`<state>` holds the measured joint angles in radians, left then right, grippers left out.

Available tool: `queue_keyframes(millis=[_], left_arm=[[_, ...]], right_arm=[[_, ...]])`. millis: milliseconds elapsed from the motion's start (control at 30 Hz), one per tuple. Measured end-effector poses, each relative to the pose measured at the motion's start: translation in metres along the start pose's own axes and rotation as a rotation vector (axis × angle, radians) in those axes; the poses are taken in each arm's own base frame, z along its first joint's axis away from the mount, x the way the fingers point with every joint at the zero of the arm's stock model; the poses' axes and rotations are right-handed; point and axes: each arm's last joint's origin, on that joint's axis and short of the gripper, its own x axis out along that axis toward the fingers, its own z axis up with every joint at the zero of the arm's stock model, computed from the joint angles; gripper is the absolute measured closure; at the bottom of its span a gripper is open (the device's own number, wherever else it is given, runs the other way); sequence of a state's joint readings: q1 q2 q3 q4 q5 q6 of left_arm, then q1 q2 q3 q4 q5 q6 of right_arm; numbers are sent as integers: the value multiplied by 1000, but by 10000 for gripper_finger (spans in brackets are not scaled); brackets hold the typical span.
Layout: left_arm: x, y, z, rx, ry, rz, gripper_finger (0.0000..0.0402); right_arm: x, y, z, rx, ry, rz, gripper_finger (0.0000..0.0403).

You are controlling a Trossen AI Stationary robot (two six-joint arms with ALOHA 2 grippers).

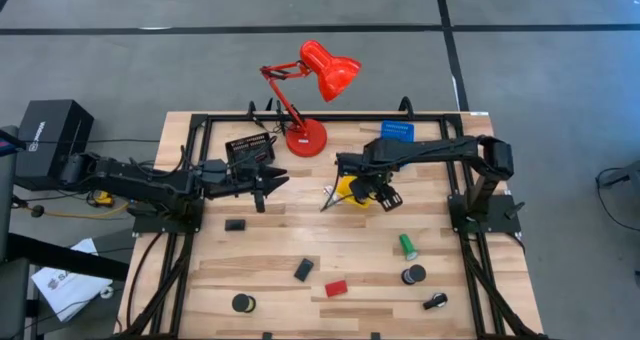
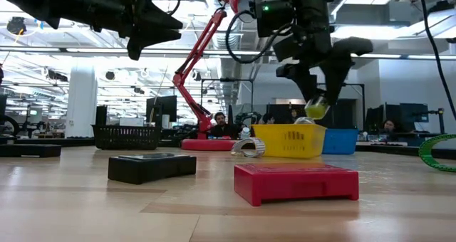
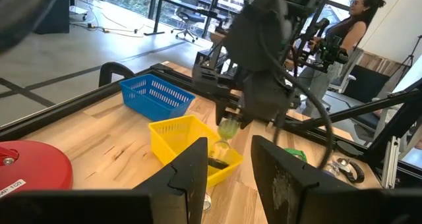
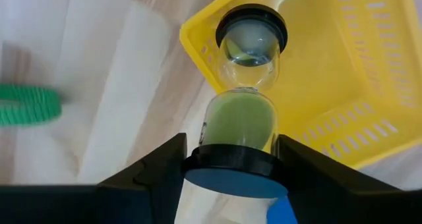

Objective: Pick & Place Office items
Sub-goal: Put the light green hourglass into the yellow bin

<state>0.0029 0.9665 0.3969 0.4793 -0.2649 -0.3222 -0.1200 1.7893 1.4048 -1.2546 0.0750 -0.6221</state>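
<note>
a: right gripper (image 4: 232, 159) sits over the yellow slotted plastic tray (image 4: 343, 72), and its jaws are clamped on the black end cap of a small glass hourglass with green sand (image 4: 245, 105).

b: yes, the low view has that hourglass (image 2: 316, 108) hanging just above the tray's rim (image 2: 288, 141), clear of the wooden bench (image 1: 300, 242). its far cap points down toward the tray's corner.

a: and the left gripper (image 1: 270, 185)?

b: raised over the bench near the black mesh tray (image 1: 248, 147), jaws parted, nothing between them. the two dark fingers (image 3: 188, 174) frame the yellow tray from across the bench in its own wrist view.

a: behind the yellow tray sits the blue slotted tray (image 1: 396, 131), and the tall red desk lamp (image 1: 310, 90) stands on its round base at the back edge.

b: plenty waiting out front. a flat black block (image 1: 235, 224) below the left arm, a second black block (image 1: 303, 270) mid-bench, a red rectangular block (image 1: 335, 288) just beside it.

a: the red block looms large in the low view, the black one to its left.

b: a green cylinder (image 1: 407, 246) lies on the right side, a black tape roll (image 1: 413, 275) just below it, another black roll (image 1: 241, 303) near the front left.

a: a silvery clip (image 2: 247, 146) rests against the yellow tray's left side.
</note>
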Motion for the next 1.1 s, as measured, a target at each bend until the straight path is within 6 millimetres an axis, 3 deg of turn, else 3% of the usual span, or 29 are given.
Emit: queue_keyframes(millis=[200, 500, 667, 967, 1100], left_arm=[[0, 0, 0, 0, 0, 0, 289], [0, 0, 0, -6, 0, 0, 289], [0, 0, 0, -26, 0, 0, 289], [0, 0, 0, -26, 0, 0, 289], [0, 0, 0, -26, -1, 0, 289]], right_arm=[[0, -2, -3, -13, 36, -29, 206], [1, -19, -19, -106, 150, -114, 187], [1, -20, -18, -189, 153, -125, 205], [1, -18, -16, -336, 211, -160, 183], [2, -19, -15, -351, 210, -162, 197]])
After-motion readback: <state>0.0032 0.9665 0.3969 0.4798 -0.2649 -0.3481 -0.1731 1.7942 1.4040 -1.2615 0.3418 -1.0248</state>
